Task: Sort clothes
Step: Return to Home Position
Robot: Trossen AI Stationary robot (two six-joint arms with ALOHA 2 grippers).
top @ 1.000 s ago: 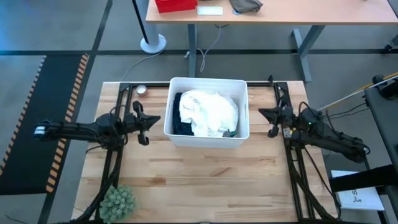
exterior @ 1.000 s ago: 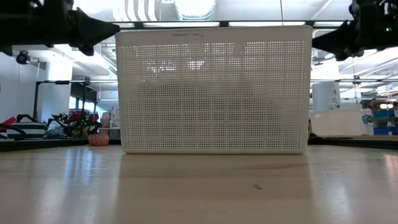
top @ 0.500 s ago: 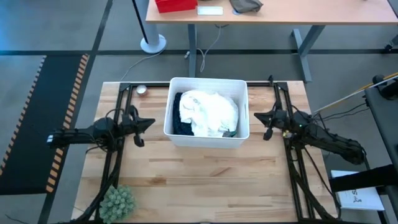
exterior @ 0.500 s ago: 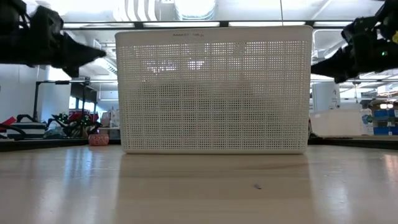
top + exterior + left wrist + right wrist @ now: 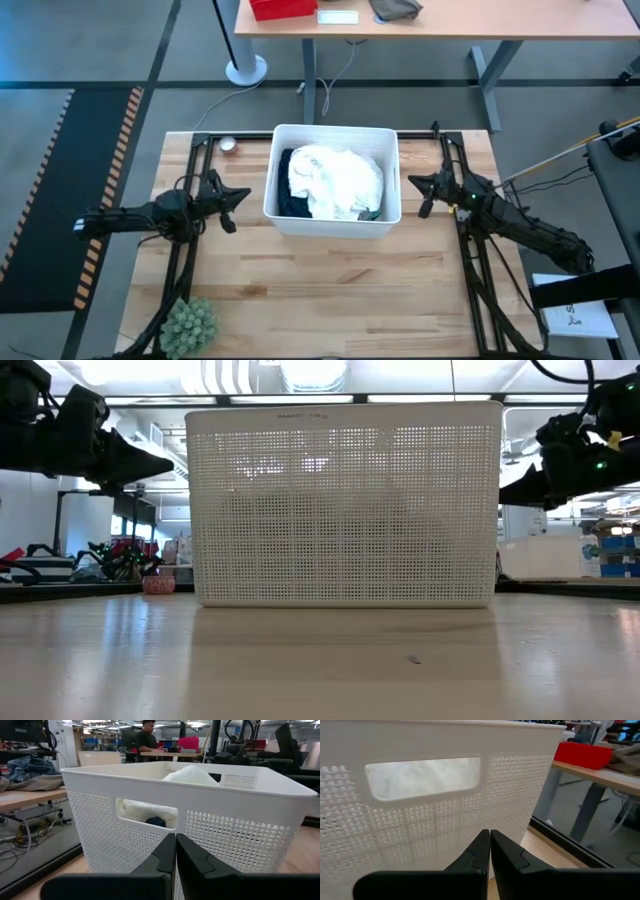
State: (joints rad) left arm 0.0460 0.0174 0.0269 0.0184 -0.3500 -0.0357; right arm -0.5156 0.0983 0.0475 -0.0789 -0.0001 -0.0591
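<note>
Left pincer: the left pincer hung over the left part of the desk, tips pointing right at the bin's left wall and just short of it; its two dark fingers were pressed together on nothing.
Plant: a green spiky plant stood at the near left corner, well apart from everything else.
Desk: the desk was of pale wooden planks with a black frame around it.
Bin: a white rectangular plastic bin stood at the far middle, long side running left to right; walls pierced with a fine grid of holes, rounded corners, a handle slot in each end.
Clothes, place: all the clothes lay inside the bin, heaped to about its rim.
Clothes, look: a large white garment, crumpled and soft, covered the middle and right; a dark garment showed along the left side.
Clothes, direction: the heap was bunched with no clear long axis.
Right pincer: the right pincer hung just right of the bin, pointing left at its right wall; fingers closed against each other, empty.
</note>
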